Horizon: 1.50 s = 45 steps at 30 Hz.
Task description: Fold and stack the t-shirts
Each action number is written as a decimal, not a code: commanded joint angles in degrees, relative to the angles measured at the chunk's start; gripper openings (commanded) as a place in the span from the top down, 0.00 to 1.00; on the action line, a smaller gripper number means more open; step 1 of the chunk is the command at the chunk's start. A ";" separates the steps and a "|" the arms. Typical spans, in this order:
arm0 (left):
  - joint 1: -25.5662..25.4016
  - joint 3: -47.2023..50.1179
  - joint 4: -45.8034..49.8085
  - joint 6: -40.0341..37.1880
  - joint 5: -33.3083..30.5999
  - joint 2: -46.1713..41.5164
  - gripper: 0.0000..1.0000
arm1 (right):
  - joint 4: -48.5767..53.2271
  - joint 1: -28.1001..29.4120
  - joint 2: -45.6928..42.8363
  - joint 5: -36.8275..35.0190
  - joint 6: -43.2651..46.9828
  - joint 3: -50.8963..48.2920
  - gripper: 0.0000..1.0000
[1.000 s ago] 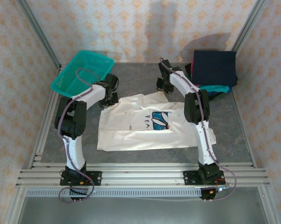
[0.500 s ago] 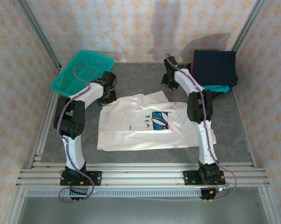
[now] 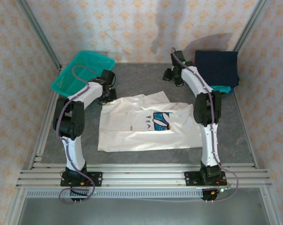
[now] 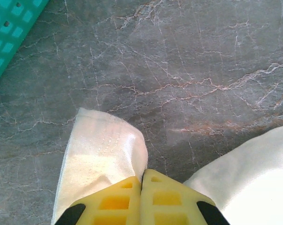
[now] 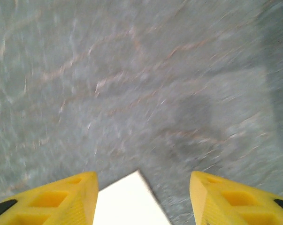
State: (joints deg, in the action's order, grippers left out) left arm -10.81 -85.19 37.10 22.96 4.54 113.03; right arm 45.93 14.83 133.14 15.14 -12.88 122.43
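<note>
1. Two claws, both mine, each with yellow ribbed plastic fingers. Left claw (image 4: 141, 180): jaws pressed flat together, with the sleeve (image 4: 103, 150) of the white t-shirt (image 3: 150, 124) pinched in the seam between them
2. Right claw (image 5: 142, 177): jaws standing apart, nothing held. A white cloth corner shows low between the fingers, over bare table. This wrist picture is smeared, so I cannot tell whether that corner touches either finger
3. White t-shirt: soft matte cloth lying flat mid-table, roughly rectangular, near hem straight. Blue print with dark letters faces up at the chest. The sleeve at my left claw is a rounded flap with a fine weave visible, narrowing up toward the fingertips
4. Table (image 3: 136, 84): hard grey top with pale marble-like veins
5. Folded stack (image 3: 216, 65): far right corner, a squared navy shirt on top, a teal edge peeking out beneath on the near side. Right claw sits near its left edge, apart from it
6. Basket (image 3: 82, 70): teal plastic mesh, rectangular, far left, just beyond my left claw and clear of the shirt
7. Open room: bare table between the two claws beyond the shirt's far edge, a bare strip between the near hem and the rail, and more to the shirt's left. My right arm crosses over the shirt's right edge
</note>
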 commanded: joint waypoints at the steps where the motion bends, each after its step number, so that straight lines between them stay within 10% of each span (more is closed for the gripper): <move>1: 0.29 -0.43 1.23 -0.23 0.83 -2.15 1.00 | 3.49 3.51 1.95 -0.01 4.79 -1.01 0.46; 22: 0.23 0.90 1.11 -0.88 0.57 -2.45 1.00 | 5.58 6.21 7.93 -6.95 7.18 0.38 0.51; 30: 0.27 1.71 1.45 -1.77 -0.21 -3.02 1.00 | 6.20 6.46 9.17 -11.18 4.53 0.25 0.98; 45: 1.97 -1.87 3.23 -3.43 -1.10 -5.82 1.00 | -4.71 3.96 -5.40 -31.46 8.86 -2.00 1.00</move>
State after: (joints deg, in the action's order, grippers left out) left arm -9.61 -84.73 37.85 20.91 5.32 109.21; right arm 46.33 20.62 135.13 -7.70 -6.28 121.23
